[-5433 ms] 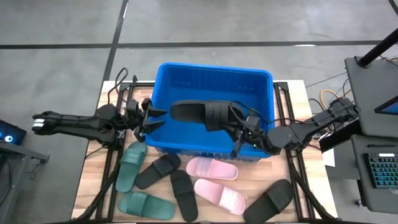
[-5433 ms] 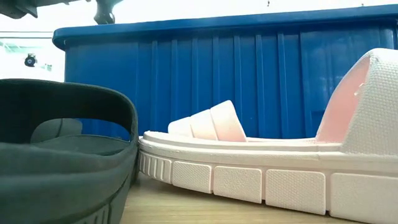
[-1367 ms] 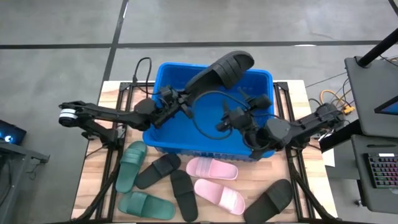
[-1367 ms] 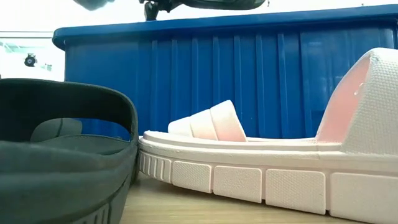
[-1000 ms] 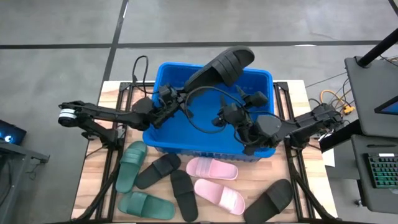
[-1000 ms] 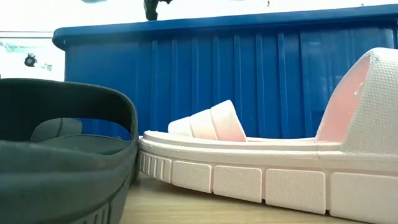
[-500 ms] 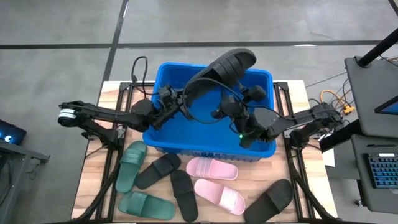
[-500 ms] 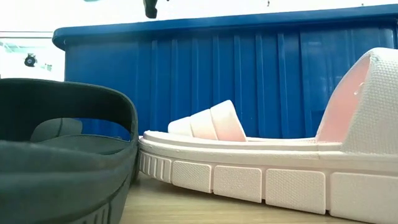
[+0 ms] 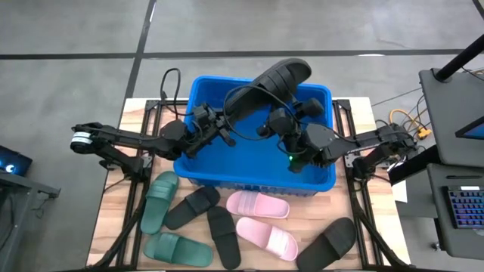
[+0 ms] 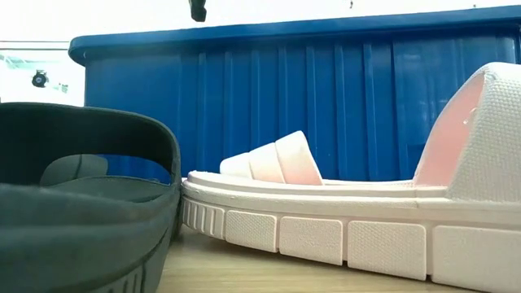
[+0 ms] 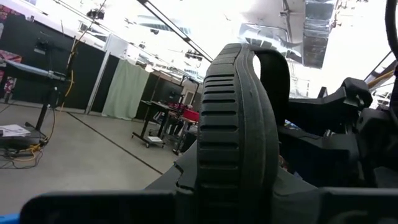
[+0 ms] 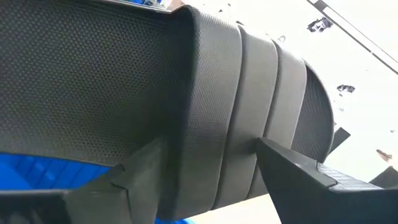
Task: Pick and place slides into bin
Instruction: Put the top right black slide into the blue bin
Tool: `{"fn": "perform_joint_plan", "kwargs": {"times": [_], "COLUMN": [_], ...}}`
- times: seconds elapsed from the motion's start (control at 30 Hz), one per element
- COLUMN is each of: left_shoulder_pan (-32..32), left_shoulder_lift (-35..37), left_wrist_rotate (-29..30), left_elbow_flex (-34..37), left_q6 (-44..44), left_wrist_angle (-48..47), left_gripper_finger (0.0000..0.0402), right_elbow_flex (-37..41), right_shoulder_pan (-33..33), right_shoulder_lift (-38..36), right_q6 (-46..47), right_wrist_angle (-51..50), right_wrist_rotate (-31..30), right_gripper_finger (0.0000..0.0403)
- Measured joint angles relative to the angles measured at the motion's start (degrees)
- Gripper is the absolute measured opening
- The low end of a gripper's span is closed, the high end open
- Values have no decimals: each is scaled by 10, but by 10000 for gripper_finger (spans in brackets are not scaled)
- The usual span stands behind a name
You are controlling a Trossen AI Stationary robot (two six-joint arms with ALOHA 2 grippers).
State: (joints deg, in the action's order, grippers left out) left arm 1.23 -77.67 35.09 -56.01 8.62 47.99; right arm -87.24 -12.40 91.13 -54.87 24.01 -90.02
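One black slide (image 9: 274, 80) between both tools

A pale pink slide (image 10: 326, 213) lies on the wooden tabletop (image 10: 244, 273), its strap toward the ribbed wall of the blue bin (image 10: 326, 106) close behind it. A dark slide (image 10: 81, 203) fills the left foreground, just beside the pink sole. A small dark part (image 10: 197, 10) shows above the bin's rim.

No legible text or labels anywhere
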Motion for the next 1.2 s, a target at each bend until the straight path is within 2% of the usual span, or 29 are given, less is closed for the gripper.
{"fn": "perform_joint_plan", "kwargs": {"times": [0.43, 0.53, 0.73, 0.97, 1.03, 1.2], "left_shoulder_pan": [0, 0, 0, 1, 0, 1], "left_shoulder_lift": [0, 0, 1, 1, 1, 2], "left_wrist_rotate": [0, -1, -9, -18, -19, -35], "left_elbow_flex": [0, 0, 0, 0, 1, 1], "left_q6": [0, 0, 0, 0, 0, -4], "left_wrist_angle": [-5, -5, -5, -5, -5, -5], "left_gripper_finger": [47, 47, 47, 47, 65, 181], "right_elbow_flex": [0, 0, 0, 0, 0, 0], "right_shoulder_pan": [11, 12, 13, 13, 13, 13], "right_shoulder_lift": [0, 0, 0, 0, 0, -2], "right_q6": [10, 10, 11, 12, 12, 12], "right_wrist_angle": [4, 4, 3, 3, 3, 2], "right_wrist_rotate": [0, 2, 0, 0, 0, 0], "right_gripper_finger": [175, 135, 22, 12, 11, 10]}}
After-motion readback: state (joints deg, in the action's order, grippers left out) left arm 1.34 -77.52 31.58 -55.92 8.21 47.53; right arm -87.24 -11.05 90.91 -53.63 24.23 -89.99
